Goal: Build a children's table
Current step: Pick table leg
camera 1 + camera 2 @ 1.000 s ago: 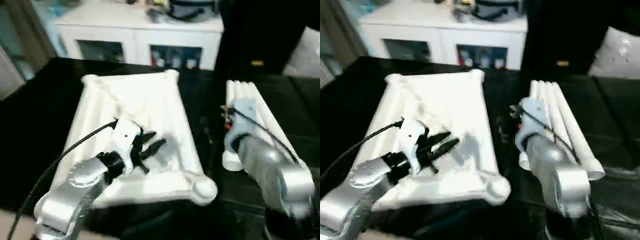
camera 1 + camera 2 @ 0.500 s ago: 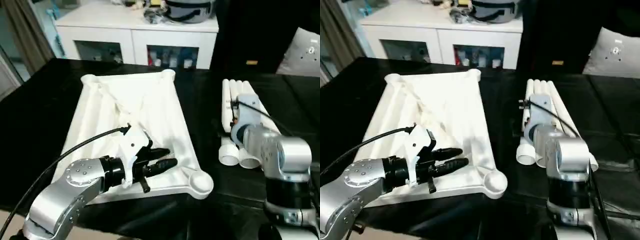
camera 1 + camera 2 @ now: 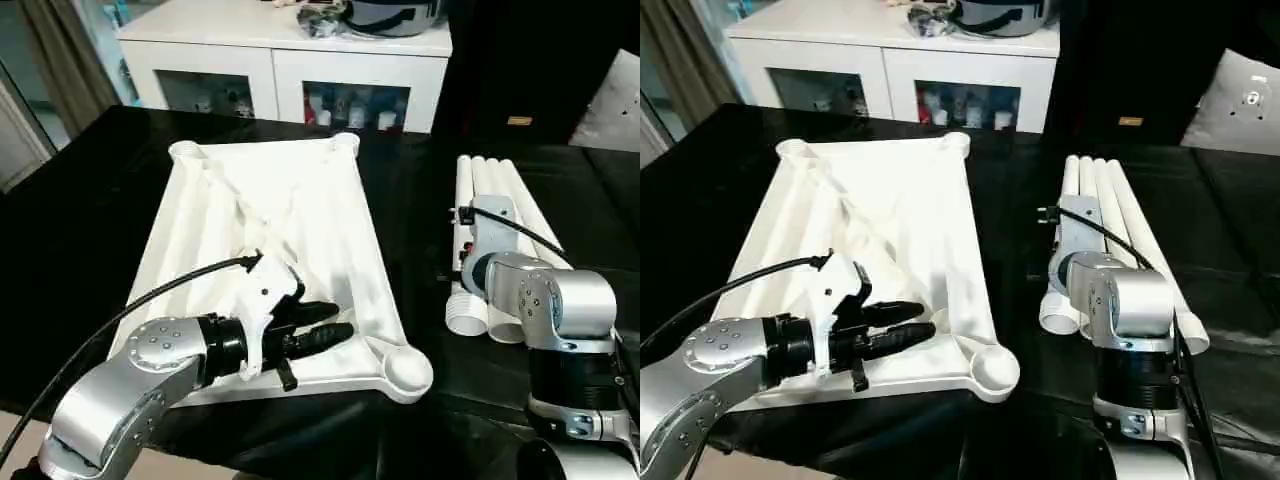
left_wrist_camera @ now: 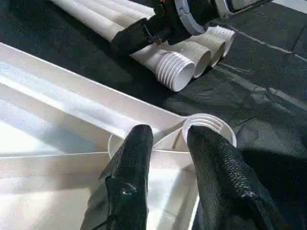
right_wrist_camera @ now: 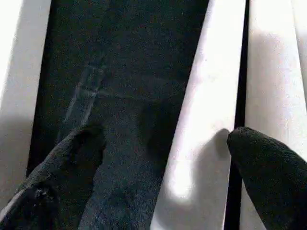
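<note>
The right tool (image 5: 163,177), jaws wide, straddles the nearest leg (image 5: 201,143); it should centre before closing. The left tool (image 3: 325,330), narrow and empty, hovers over the tabletop (image 3: 290,200) left of the legs.

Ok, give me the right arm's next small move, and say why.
Probably lower the right claw and close it on the leftmost leg. Its fingers stand wide open astride that leg, nothing is held yet, and the tabletop's near-right corner socket lies empty, with the left claw hovering beside it.
</note>
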